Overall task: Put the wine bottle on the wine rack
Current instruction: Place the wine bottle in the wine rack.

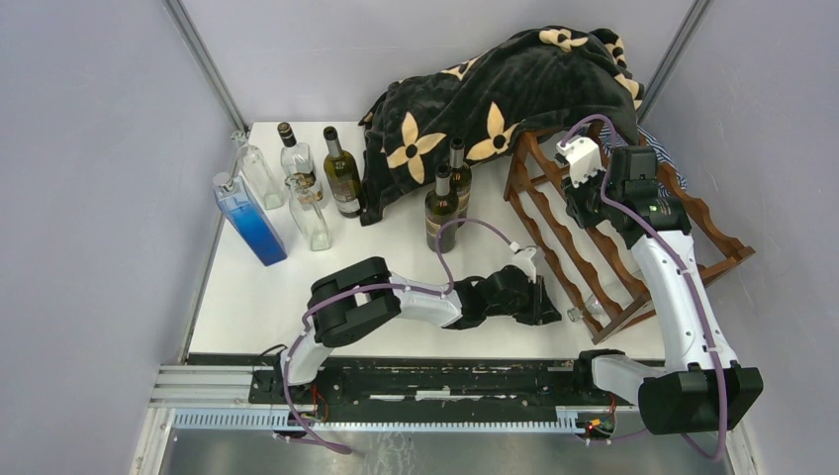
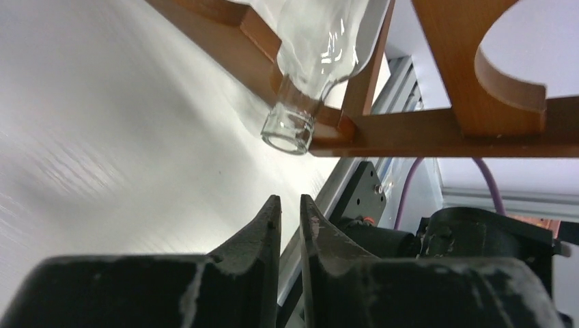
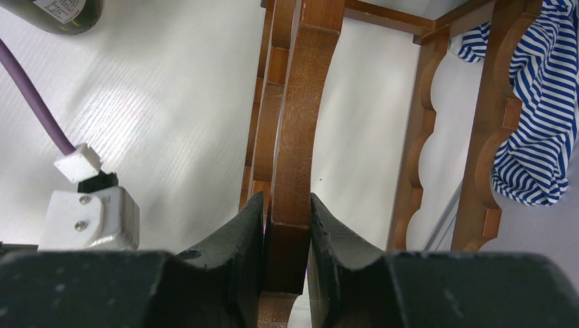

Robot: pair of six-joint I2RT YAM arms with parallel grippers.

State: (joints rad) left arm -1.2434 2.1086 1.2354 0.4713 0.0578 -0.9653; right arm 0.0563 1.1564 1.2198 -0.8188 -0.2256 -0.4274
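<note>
The wine bottle (image 1: 584, 313) (image 2: 321, 41), of clear glass, is seen lying in the near end of the wine rack (image 1: 550, 240) (image 2: 478, 89) (image 3: 300, 123). Its uncapped neck is poked out over a lower rail, just above the worktop (image 1: 257, 297). The left end effector (image 1: 539, 302) (image 2: 290, 205) is held low over the worktop just beside that neck. It is kept apart from the neck, its 2 fingers drawn almost together with nothing between them. The right end effector (image 1: 586, 190) (image 3: 287, 205) is clenched on 1 upright scalloped rail of the wine rack near its far end, and the wood is pinched between both fingers. A blue-and-white striped cloth (image 3: 539, 137) is seen behind the rack's rails in the right wrist view. A dark blanket (image 1: 495, 89) with cream flower shapes is draped over the rack's far end. 2 dark green bottles (image 1: 441, 206) are stood just left of the rack, and a blue bottle (image 1: 249, 220) is stood with other glass bottles at the worktop's far left.
</note>
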